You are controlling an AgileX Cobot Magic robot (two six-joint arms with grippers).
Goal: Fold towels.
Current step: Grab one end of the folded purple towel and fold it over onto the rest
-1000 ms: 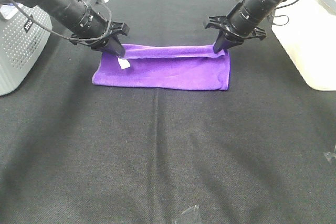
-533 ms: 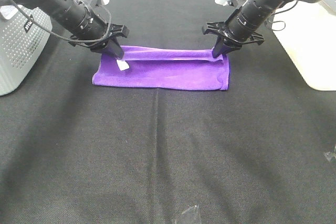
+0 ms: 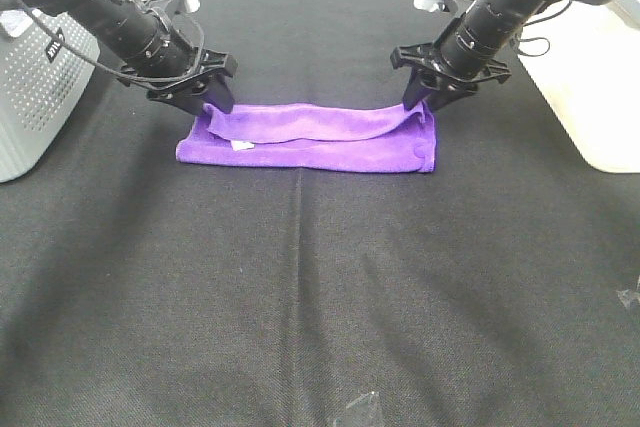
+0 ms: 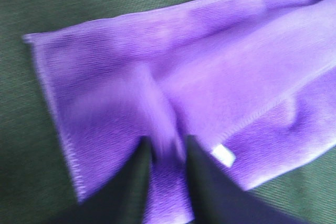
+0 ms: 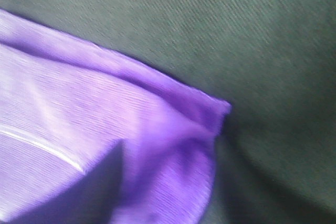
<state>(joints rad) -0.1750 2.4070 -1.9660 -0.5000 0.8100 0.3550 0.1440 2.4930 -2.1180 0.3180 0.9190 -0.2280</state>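
The bright purple towel (image 3: 310, 137) lies as a long folded strip on the black cloth at the middle far side of the table. Its small white tag (image 3: 238, 145) shows near the left end. My left gripper (image 3: 212, 105) is opening at the towel's far left corner; the left wrist view shows the fabric (image 4: 168, 93) up close. My right gripper (image 3: 418, 105) is opening at the far right corner; the right wrist view shows the towel (image 5: 105, 124) bunched by one dark finger (image 5: 100, 182).
A grey perforated basket (image 3: 40, 97) stands at the left edge. A cream bin (image 3: 590, 77) stands at the right edge. Black cloth (image 3: 320, 297) covers the table. Small clear tape bits lie near the front edge (image 3: 362, 409).
Both grippers have moved down a little and are opening, laying the towel's upper layer down. The top layer now sags in the middle and the tag has shifted.
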